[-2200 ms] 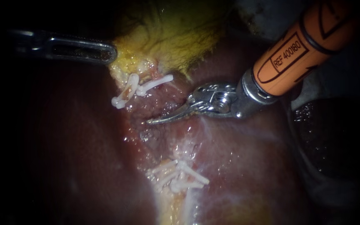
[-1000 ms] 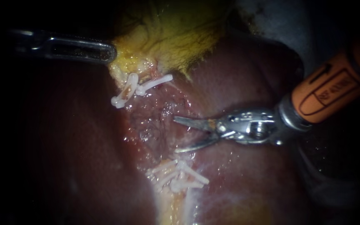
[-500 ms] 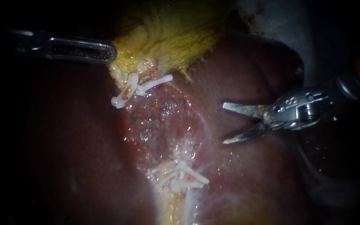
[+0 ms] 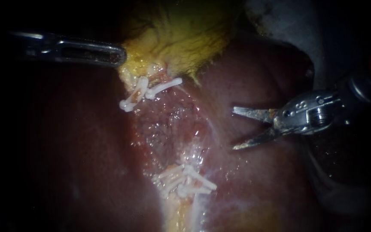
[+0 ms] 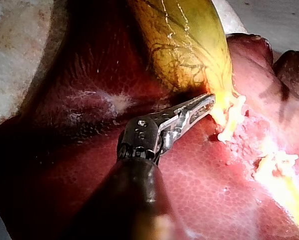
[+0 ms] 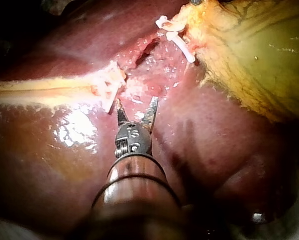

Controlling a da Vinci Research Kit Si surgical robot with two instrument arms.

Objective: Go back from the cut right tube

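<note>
My right instrument [image 4: 233, 129] comes in from the right, its two blades open and empty over the liver [image 4: 263, 189], well to the right of the raw strip [image 4: 168, 124]. In the right wrist view the open blades [image 6: 137, 109] stop short of that strip. White clips [image 4: 151, 91] sit on the stump at the yellow gallbladder [image 4: 181, 38], and several more clips [image 4: 185, 182] sit on the lower stump. My left instrument [image 4: 119, 56] holds the gallbladder's edge, its jaws [image 5: 202, 103] shut on the yellow tissue.
Dark liver [image 5: 199, 190] lies to the left and right of the site. A pale cord of tissue [image 4: 190, 215] runs down from the lower clips. Grey cloth [image 4: 288, 21] lies beyond the liver at the upper right.
My right instrument drew back to the right from the raw strip and its blades opened; in the last half second it barely moved. The left instrument, gallbladder edge and upper clips shifted slightly right.
</note>
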